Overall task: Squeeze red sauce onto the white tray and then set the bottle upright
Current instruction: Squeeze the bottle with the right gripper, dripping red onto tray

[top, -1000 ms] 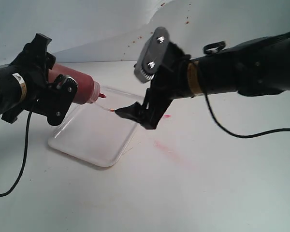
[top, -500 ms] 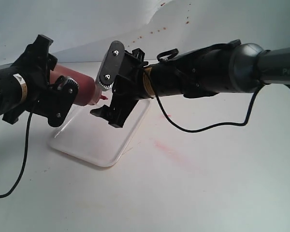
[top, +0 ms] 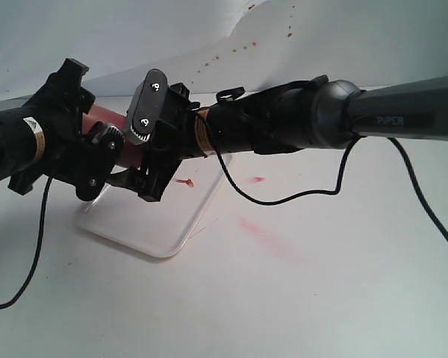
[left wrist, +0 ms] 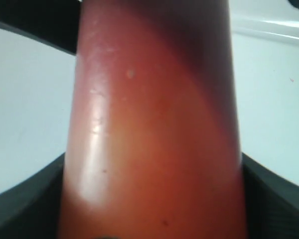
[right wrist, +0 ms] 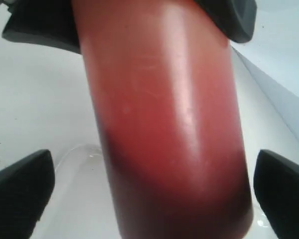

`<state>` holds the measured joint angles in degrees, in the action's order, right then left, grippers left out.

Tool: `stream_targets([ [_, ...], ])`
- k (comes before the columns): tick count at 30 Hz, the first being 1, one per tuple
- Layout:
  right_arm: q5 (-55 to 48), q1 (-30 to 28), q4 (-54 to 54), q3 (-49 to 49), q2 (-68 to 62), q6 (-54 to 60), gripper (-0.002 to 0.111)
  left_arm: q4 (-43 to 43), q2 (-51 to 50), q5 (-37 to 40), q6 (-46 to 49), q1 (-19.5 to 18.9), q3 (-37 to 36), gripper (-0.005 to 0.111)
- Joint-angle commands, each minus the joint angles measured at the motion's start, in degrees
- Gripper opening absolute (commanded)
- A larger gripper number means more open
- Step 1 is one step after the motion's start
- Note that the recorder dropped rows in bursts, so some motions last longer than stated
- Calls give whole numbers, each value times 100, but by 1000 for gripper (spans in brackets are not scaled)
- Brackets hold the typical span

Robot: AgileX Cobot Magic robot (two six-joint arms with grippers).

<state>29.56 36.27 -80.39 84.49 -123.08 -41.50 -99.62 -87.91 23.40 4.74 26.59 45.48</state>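
Note:
My left gripper (top: 103, 155) is shut on the bottle (top: 108, 115), a red squeeze bottle held tilted, nozzle down, over the white tray (top: 145, 227). In the left wrist view the bottle (left wrist: 154, 124) fills the frame, with a dark finger against each side. My right gripper (top: 138, 179) has reached across and stands open around the bottle's front end, hiding the nozzle. In the right wrist view the bottle (right wrist: 169, 124) lies between the spread fingers (right wrist: 20, 186). A small blob of red sauce (top: 184, 181) lies on the tray.
A faint pink smear (top: 265, 235) and a small pink spot (top: 256, 179) mark the white table right of the tray. Brownish specks (top: 239, 48) dot the back sheet. Black cables (top: 284, 200) hang from both arms.
My right gripper has swung left across the tray, from beside the nozzle to around the bottle. A red blob now lies on the tray. The left gripper holds nearly still.

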Motion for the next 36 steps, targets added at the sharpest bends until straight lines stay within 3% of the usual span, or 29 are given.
stream_targets([
  [1, -318, 206, 627, 28, -50, 447, 84, -33, 65, 33, -108, 31, 49, 0],
  [2, -308, 229, 665, 28, -50, 580, 76, -33, 65, 33, -108, 31, 49, 0],
  [4, -308, 265, 653, 28, -50, 895, 33, -33, 65, 33, -108, 31, 49, 0],
  [6, -308, 265, 653, 28, -50, 895, 0, -33, 65, 33, -108, 31, 49, 0],
  [13, -320, 265, 653, 28, -50, 878, 1, -33, 65, 33, -108, 31, 49, 0],
  [15, -338, 265, 653, 28, -50, 868, 7, -33, 65, 33, -108, 31, 49, 0],
  [17, -342, 265, 653, 28, -50, 868, 20, -33, 65, 33, -108, 31, 49, 0],
  [23, -484, 265, 653, 28, -50, 868, 105, -33, 65, 33, -97, 31, 49, 0],
  [36, -491, 266, 978, 28, -96, 1455, 105, -33, 65, 33, 22, 31, 49, 0],
])
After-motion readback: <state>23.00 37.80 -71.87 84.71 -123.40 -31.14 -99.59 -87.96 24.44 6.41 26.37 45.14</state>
